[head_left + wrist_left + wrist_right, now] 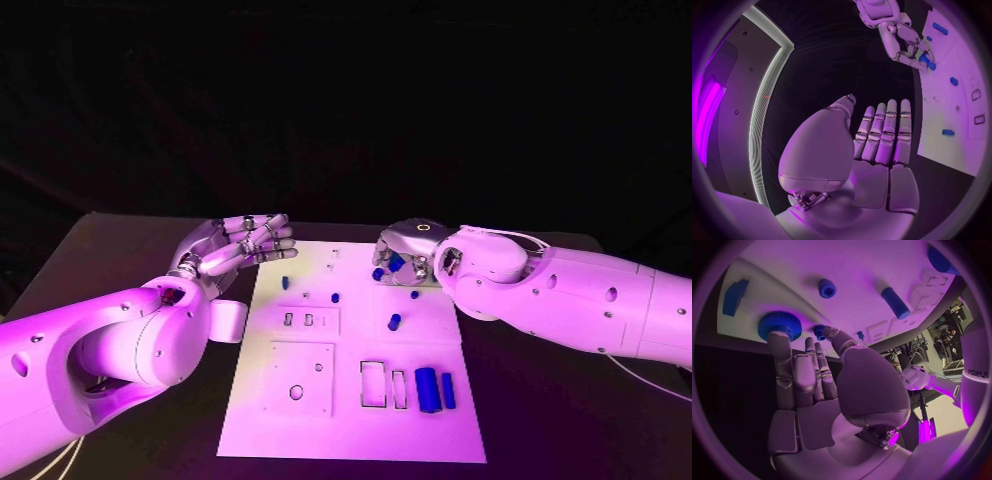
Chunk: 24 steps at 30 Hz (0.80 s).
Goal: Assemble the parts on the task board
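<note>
Task board (pixel 353 400): white plate at the centre of the black table (pixel 116 250), long axis running away from you. Your parts sit in two groups. At the near end, around 5 o'clock from the board's centre, two long blue bars (pixel 434 388) lie side by side just beside a pair of rectangular slots (pixel 384 384); I'd judge they are staged there to go into those slots. At the far end, toward 12 o'clock, small blue pegs (pixel 335 297) are scattered, with one capsule-shaped piece (pixel 394 322) nearer the middle.

Right hand (pixel 400 254) is over the far right corner, about 1 o'clock. Right wrist view: a blue toothed gear (pixel 779 324) lies against the fingertips (pixel 777 338), with a smaller blue knob (pixel 819 330) beside it and a cylinder (pixel 895 302) and a ring-like piece (pixel 827 288) further off on the board. Fingers look bent, touching or resting by the gear. Whether they actually grip it, you cannot tell from these views. My reading: the hand is positioned there to seat or collect the gear.

Left hand (pixel 248 243) sits off the board's far left corner, about 11 o'clock. Left wrist view shows its fingers (pixel 887 130) extended side by side, palm bare, holding nothing. Likely parked clear so it doesn't crowd the right hand's work.
</note>
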### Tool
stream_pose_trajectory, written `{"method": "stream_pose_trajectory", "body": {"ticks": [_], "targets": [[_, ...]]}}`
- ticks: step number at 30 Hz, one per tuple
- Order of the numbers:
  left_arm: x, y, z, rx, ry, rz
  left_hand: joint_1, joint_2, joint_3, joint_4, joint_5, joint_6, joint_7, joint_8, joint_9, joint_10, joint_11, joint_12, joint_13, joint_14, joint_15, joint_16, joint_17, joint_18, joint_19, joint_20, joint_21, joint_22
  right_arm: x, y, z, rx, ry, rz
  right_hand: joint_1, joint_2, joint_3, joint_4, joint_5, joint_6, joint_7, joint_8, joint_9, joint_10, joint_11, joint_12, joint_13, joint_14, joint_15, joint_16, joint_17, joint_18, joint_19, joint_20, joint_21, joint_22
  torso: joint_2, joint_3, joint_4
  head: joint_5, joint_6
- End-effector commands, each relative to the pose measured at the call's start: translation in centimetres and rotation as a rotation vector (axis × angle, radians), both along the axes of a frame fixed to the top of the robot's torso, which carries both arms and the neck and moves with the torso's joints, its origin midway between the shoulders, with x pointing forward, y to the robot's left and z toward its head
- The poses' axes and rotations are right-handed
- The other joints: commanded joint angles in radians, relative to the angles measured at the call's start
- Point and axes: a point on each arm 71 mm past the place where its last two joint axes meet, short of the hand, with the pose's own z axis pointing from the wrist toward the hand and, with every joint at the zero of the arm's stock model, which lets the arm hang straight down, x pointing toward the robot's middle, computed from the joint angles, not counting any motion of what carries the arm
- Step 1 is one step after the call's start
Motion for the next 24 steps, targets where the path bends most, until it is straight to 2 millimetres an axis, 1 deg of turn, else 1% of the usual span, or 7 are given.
{"method": "stream_pose_trajectory", "body": {"ticks": [1,5,11,13,17,21,24], "targets": [[-0.09,-0.19,0.24,-0.011,-0.006,-0.021,0.003,0.003,0.006,-0.001,-0.007,0.007,0.003,-0.003,-0.001,0.006,0.001,-0.005,0.0,0.007,0.001,-0.003,0.001,0.012,0.008,0.001,0.005,0.001,0.09,0.06,-0.07,-0.033,-0.008,-0.004,0.012,0.0,0.008,0.005,0.006,0.005,-0.002,0.001,0.002,0.0,-0.001,0.003,0.002,0.045,-0.003,0.02,0.019,-0.021,0.012,-0.001,0.023,0.029,0.007,-0.0002,0.0011,0.0,0.0],[-0.08,-0.14,0.26,-0.011,-0.007,-0.02,0.003,0.003,0.006,-0.001,-0.007,0.007,0.003,-0.004,-0.001,0.006,0.001,-0.006,-0.001,0.006,0.001,-0.004,0.001,0.012,0.008,0.001,0.005,0.002,0.14,0.11,-0.06,-0.031,-0.01,-0.004,0.012,0.004,0.017,0.011,0.007,0.01,-0.001,0.003,0.003,0.006,-0.001,0.005,0.003,0.048,-0.003,0.047,0.045,-0.025,0.02,0.0,0.052,0.066,0.01,-0.0009,0.003,-0.001,0.002],[-0.08,-0.08,0.28,-0.01,-0.006,-0.02,0.003,0.003,0.006,-0.001,-0.007,0.007,0.003,-0.004,-0.001,0.006,0.001,-0.006,-0.001,0.006,0.001,-0.004,0.001,0.012,0.008,0.001,0.005,0.002,0.15,0.19,-0.08,-0.032,-0.007,-0.004,0.017,0.009,0.039,0.02,0.002,0.03,-0.003,0.011,0.007,0.033,-0.005,0.014,0.006,0.057,-0.006,0.11,0.11,-0.038,0.048,-0.001,0.123,0.159,0.016,-0.0006,0.0028,0.003,0.005],[-0.07,-0.05,0.29,-0.01,-0.005,-0.019,0.003,0.003,0.006,-0.001,-0.007,0.007,0.003,-0.004,-0.001,0.006,0.001,-0.006,-0.001,0.006,0.001,-0.004,0.001,0.012,0.008,0.001,0.005,0.002,0.15,0.21,-0.09,-0.032,-0.006,-0.004,0.02,0.011,0.047,0.022,-0.002,0.042,-0.004,0.015,0.011,0.043,-0.007,0.017,0.007,0.059,-0.008,0.128,0.128,-0.042,0.057,-0.002,0.144,0.187,0.017,-0.0004,0.0027,0.002,0.006],[-0.06,-0.03,0.29,-0.01,-0.005,-0.02,0.003,0.003,0.006,-0.001,-0.007,0.007,0.004,-0.005,-0.001,0.005,0.001,-0.007,-0.001,0.006,0.001,-0.005,0.001,0.012,0.009,0.001,0.006,0.002,0.13,0.24,-0.11,-0.033,-0.003,-0.003,0.022,0.013,0.057,0.025,-0.008,0.055,-0.007,0.019,0.016,0.057,-0.01,0.019,0.008,0.061,-0.01,0.149,0.149,-0.046,0.064,-0.004,0.168,0.217,0.019,-0.0012,0.0032,0.001,0.007],[-0.03,0.0,0.29,-0.009,-0.004,-0.019,0.003,0.003,0.006,-0.001,-0.007,0.007,0.004,-0.005,-0.001,0.005,0.001,-0.007,-0.001,0.006,0.001,-0.005,0.001,0.012,0.009,0.001,0.006,0.002,0.07,0.34,-0.09,-0.03,-0.003,0.001,0.025,0.015,0.066,0.03,-0.014,0.073,-0.013,0.025,0.023,0.078,-0.017,0.025,0.012,0.063,-0.014,0.172,0.174,-0.051,0.073,-0.006,0.195,0.254,0.022,-0.0008,0.0039,-0.001,0.006],[0.01,0.06,0.28,-0.008,-0.004,-0.017,0.004,0.004,0.006,-0.001,-0.007,0.006,0.004,-0.006,-0.001,0.005,0.002,-0.009,-0.001,0.006,0.002,-0.006,0.001,0.012,0.009,0.001,0.007,0.002,0.03,0.41,-0.02,-0.021,-0.009,0.005,0.029,0.019,0.073,0.032,-0.017,0.086,-0.019,0.03,0.028,0.09,-0.022,0.028,0.015,0.065,-0.017,0.184,0.186,-0.053,0.078,-0.009,0.209,0.272,0.023,-0.0013,0.0043,0.0,0.009]]}}
